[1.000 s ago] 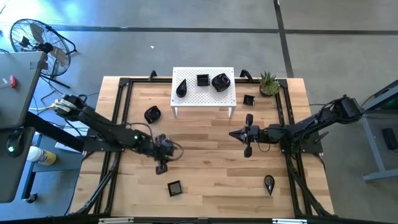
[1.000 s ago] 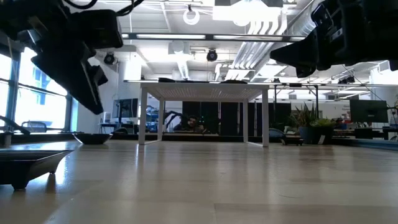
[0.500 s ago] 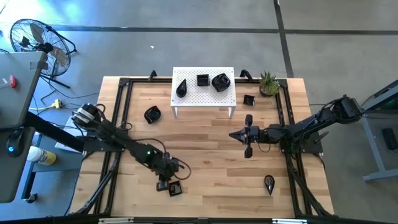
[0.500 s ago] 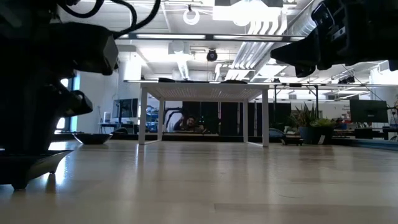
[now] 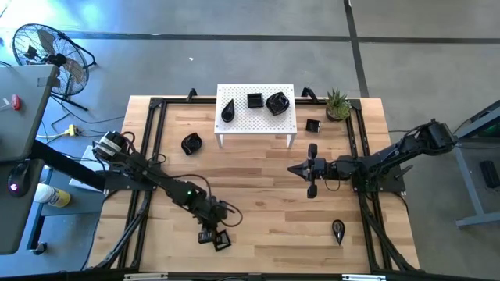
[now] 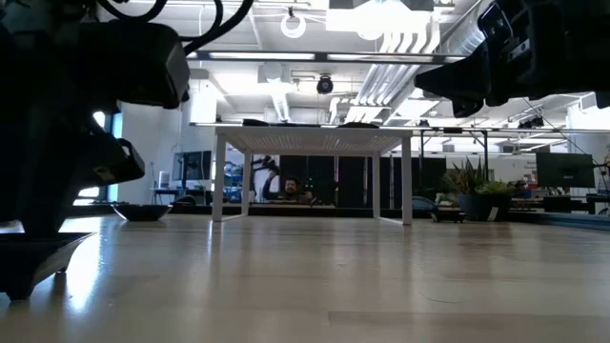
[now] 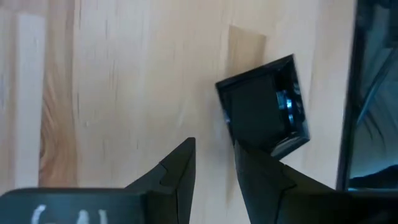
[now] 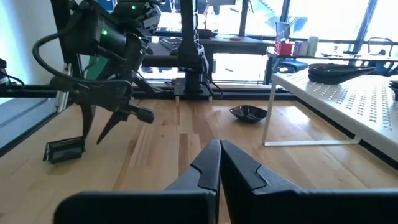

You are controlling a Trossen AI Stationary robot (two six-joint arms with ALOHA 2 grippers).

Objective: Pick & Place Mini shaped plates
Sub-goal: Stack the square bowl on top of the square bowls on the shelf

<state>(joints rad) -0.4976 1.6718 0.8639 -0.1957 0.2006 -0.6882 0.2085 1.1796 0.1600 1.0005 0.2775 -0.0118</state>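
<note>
The mini shaped plates are glossy black. A small square one [image 5: 223,241] lies flat near the table's front edge and also shows in the left wrist view [image 7: 264,109]. My left gripper [image 5: 209,235] [image 7: 214,155] is open and points steeply down just left of it; the plate lies outside the gap. Three plates rest on the white stand [image 5: 255,125]. Others lie on the table: a rounded one [image 5: 191,144], a small square one [image 5: 312,125] and a teardrop [image 5: 337,229]. My right gripper [image 5: 291,168] [image 8: 219,149] is shut and level, mid-table. My left gripper comes from above, slanting down. One fingertip [image 7: 244,149] stands at the near edge of the square plate [image 7: 249,134], with the plate on that finger's outer side. The plate lies flat on the table. I cannot tell whether the finger still touches it.
A small green potted plant [image 5: 337,104] stands at the far right, beside the stand. A black frame rail [image 5: 148,148] runs along the table's sides. Bare wood [image 5: 266,211] lies between the two arms.
My left gripper has gone toward the table's near edge and down to the square plate, tipping more steeply downward, and has stayed open. The plate has slid a little toward the near edge and turned slightly.
</note>
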